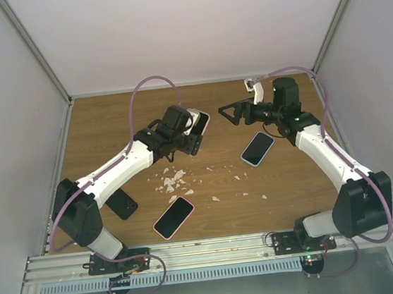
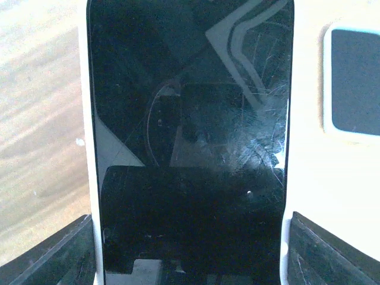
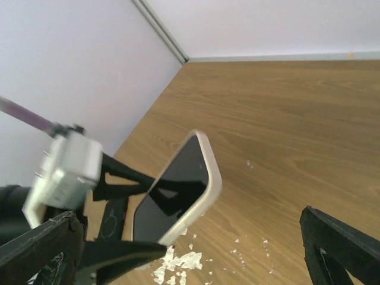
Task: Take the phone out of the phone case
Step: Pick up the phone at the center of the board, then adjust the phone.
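A phone with a scratched black screen point(image 2: 190, 119) sits in a white case point(image 2: 85, 148). My left gripper point(image 1: 187, 137) is shut on the cased phone's two long edges and holds it tilted above the table point(image 1: 199, 122). In the left wrist view its fingers point(image 2: 65, 255) press the case on both sides. My right gripper point(image 1: 230, 113) is wide open and empty, a short way right of the phone and facing it. In the right wrist view the cased phone point(image 3: 178, 190) is ahead between my spread fingers point(image 3: 344, 249), not touched by them.
A phone in a light blue case point(image 1: 257, 148) lies right of centre; it also shows in the left wrist view point(image 2: 353, 83). A pink-cased phone point(image 1: 173, 217) lies near the front. A black case point(image 1: 125, 203) lies at the left. White flakes point(image 1: 175, 181) litter the middle.
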You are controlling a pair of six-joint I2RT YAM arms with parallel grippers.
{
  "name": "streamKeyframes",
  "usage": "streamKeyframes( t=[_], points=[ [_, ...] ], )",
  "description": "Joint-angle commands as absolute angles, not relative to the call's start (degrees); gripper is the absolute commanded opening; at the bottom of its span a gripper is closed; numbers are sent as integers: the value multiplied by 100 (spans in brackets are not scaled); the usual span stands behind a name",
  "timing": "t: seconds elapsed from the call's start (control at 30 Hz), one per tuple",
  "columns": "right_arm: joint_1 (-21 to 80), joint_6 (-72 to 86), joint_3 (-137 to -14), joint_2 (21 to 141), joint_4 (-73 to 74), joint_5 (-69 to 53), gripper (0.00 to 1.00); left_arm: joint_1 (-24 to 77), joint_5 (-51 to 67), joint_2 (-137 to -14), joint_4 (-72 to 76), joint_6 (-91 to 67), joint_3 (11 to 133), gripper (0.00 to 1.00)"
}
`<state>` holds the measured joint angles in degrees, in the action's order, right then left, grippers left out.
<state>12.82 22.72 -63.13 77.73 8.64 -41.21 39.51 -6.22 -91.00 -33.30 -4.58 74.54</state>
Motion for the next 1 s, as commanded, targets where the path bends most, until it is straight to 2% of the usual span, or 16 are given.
streamKeyframes(
  t=[0.0, 0.13, 0.67, 0.77, 0.97],
  points=[
    [1238, 2785, -6165, 7915, 475, -4488, 100, 3946, -717, -8865, -2632, -799, 8125, 73],
    [1296, 3056, -6058, 7992, 314, -4592, 99, 3946, -730, -8900, -2586, -992, 8470, 73],
    [1637, 3630, -6689, 8657, 18, -4845, 82, 4283, -1095, -9349, -2649, -1107, 9240, 73],
    [1697, 3667, -6662, 8662, -134, -4873, 76, 4309, -1087, -9360, -2651, -1107, 9264, 73],
    [1700, 3821, -6708, 8737, -206, -4875, 57, 4438, -1245, -9398, -2646, -1101, 9338, 74]
  ],
)
